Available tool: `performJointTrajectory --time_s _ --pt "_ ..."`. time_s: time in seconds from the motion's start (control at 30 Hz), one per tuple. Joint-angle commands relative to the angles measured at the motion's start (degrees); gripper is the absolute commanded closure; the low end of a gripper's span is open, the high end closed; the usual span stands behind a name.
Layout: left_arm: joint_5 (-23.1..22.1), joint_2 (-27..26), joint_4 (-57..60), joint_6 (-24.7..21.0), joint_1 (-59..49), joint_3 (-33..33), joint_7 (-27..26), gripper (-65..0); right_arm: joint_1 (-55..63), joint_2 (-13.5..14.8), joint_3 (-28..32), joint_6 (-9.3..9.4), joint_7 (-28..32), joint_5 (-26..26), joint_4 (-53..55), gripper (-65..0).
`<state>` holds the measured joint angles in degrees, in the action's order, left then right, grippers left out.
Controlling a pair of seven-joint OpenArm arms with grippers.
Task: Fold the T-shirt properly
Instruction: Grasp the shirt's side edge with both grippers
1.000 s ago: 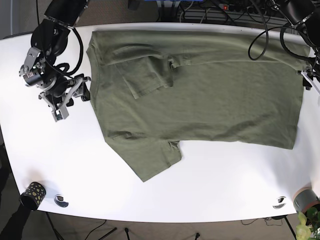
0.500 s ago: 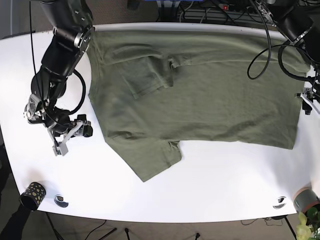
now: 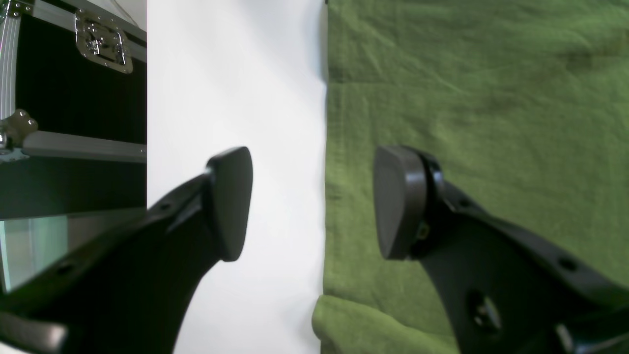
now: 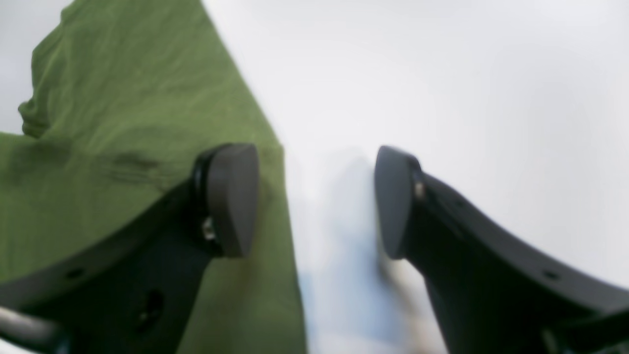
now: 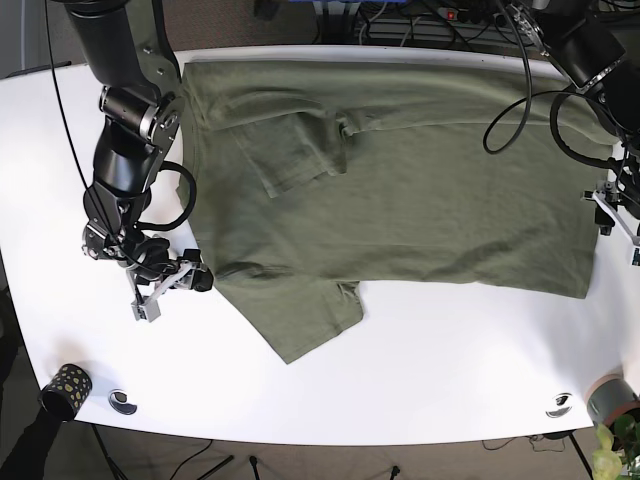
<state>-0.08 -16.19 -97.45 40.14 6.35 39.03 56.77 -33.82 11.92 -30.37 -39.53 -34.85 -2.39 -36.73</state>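
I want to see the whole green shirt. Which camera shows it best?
The base view: the whole T-shirt lies partly folded on the table. The left wrist view shows only one straight edge; the right wrist view shows a blurry corner.

White table (image 5: 420, 380) with green T-shirt (image 5: 420, 190) partly folded on top.

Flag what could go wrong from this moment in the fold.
Both grippers are open and straddle T-shirt edges. The left gripper may pinch only the single hem layer, or miss. The right gripper sits at the corner beside the lower sleeve; lifting there could drag the already rumpled fabric rather than fold it cleanly.
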Motion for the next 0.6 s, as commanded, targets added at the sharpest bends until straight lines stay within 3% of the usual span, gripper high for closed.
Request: performJointTrajectory --time_s 0.0,0.17,0.27,0.37,0.57 --pt "-0.5 -1.0 -1.0 -0.1 0.9 0.1 -1.0 -35.8 -2.1 0.6 0.0 -0.47 2.7 -0.1 1.4 -35.7" --pt "0.1 -1.4 0.0 -0.1 0.9 0.1 -1.0 -36.0 -1.8 -0.9 0.0 -0.47 2.8 0.1 1.6 -35.7" --pt "2.8 -1.4 4.0 -0.1 3.0 -0.7 -1.4 -36.3 -1.8 -2.0 0.0 -0.47 2.8 0.2 1.6 -35.7" --pt "5.9 -1.4 9.6 -6.7 6.4 -2.1 -4.4 -36.3 -1.8 -3.4 0.0 -0.47 2.2 0.2 1.6 -35.7" --pt "9.9 -1.3 20.0 -14.1 12.7 -2.1 -12.5 -36.3 -2.1 -4.9 0.0 -0.47 2.1 2.3 1.6 -35.7"
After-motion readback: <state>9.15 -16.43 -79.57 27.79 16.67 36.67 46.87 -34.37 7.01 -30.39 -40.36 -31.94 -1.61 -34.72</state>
